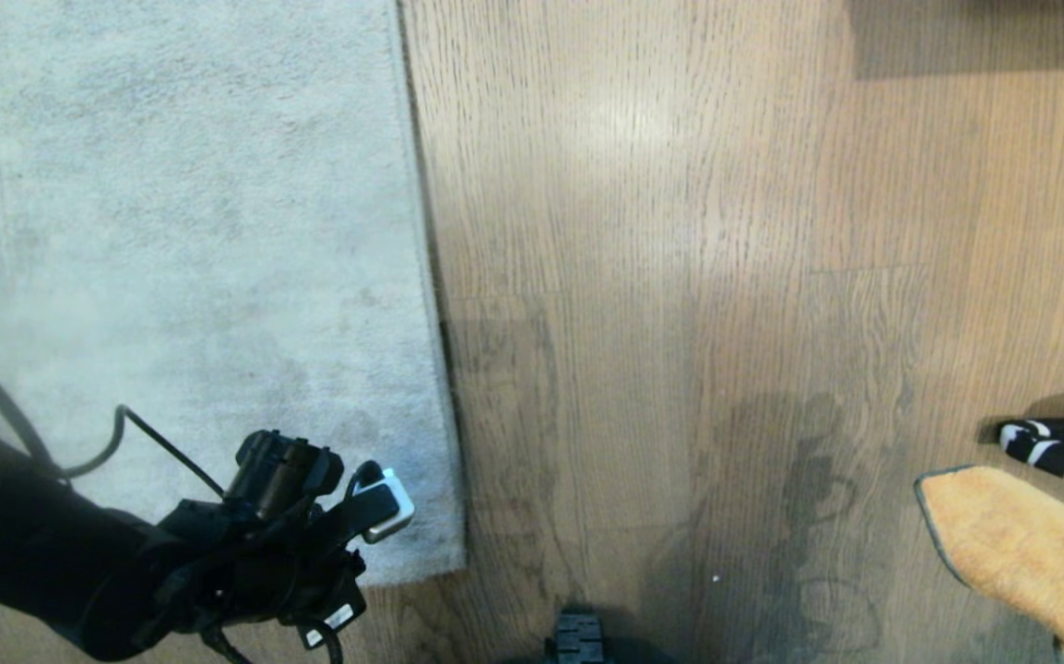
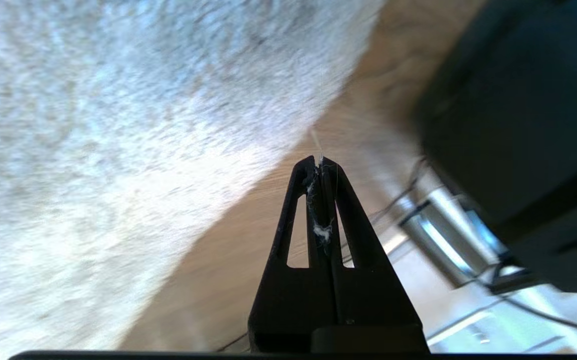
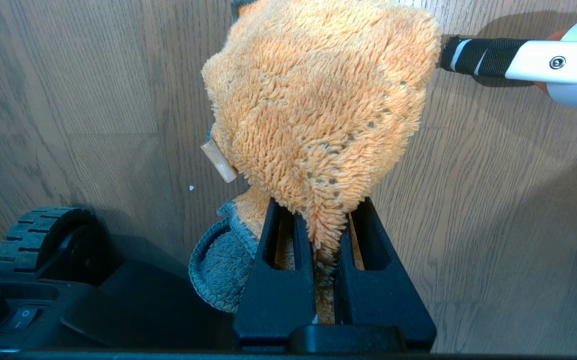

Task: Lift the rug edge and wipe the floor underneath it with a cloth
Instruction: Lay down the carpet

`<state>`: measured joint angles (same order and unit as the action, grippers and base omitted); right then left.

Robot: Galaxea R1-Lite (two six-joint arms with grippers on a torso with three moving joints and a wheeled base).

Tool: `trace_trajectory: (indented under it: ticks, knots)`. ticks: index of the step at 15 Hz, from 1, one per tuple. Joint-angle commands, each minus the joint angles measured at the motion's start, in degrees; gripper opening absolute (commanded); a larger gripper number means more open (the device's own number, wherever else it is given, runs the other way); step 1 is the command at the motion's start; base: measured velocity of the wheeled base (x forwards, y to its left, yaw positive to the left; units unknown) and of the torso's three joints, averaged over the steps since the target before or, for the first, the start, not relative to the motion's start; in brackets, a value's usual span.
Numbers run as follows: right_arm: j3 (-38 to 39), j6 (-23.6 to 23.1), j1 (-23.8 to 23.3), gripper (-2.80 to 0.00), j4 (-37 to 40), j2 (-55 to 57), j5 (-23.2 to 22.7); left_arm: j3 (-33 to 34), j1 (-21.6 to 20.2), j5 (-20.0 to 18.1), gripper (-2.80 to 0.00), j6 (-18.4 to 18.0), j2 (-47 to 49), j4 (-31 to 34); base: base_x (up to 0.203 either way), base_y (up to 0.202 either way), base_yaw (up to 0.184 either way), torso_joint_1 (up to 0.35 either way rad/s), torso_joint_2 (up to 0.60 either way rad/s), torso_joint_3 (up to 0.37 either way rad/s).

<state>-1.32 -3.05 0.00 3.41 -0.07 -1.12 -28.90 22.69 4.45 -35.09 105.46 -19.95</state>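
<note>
Overhead, you see your left tool (image 1: 375, 512) hovering over the near corner of the rug edge (image 1: 440, 516), which lies flat on the floor (image 1: 679, 277); only the left wrist view shows its jaws pressed together, empty but for wisps of pale lint, the rug's border just beyond the tips. Your right tool (image 3: 324, 240) is outside the head view; its wrist view shows it clenched on the cloth (image 3: 318, 105), which hangs above bare planks, well apart from the rug, beside a black-and-white striped handle (image 3: 483, 55).
</note>
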Motion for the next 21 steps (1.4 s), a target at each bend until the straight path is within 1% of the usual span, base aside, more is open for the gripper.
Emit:
trace_trajectory:
  ticks: [1,5,10,17,21]
  knots:
    - [0.00,-0.03,0.00,-2.80,0.01,0.07,-0.02,-0.28,-0.19,1.51,-2.80,-1.02,0.35,-0.19,0.000,0.000,0.000,0.000,0.00,0.000]
    - [0.00,-0.03,0.00,-2.80,0.01,0.07,-0.02,-2.12,0.05,4.75,-2.80,-1.21,1.73,-0.17,0.000,0.000,0.000,0.000,0.00,0.000]
    - [0.00,-0.03,0.00,-2.80,0.01,0.07,-0.02,-5.04,0.91,5.23,-2.80,-1.17,4.23,-0.09,0.000,0.000,0.000,0.000,0.00,0.000]
    - [0.00,-0.03,0.00,-2.80,0.01,0.07,-0.02,-12.90,3.99,5.31,-2.80,-1.03,7.14,-0.26,0.000,0.000,0.000,0.000,0.00,0.000]
    - [0.00,-0.03,0.00,-2.80,0.01,0.07,-0.02,-13.88,5.11,5.22,-2.80,-0.94,8.36,-0.28,0.000,0.000,0.000,0.000,0.00,0.000]
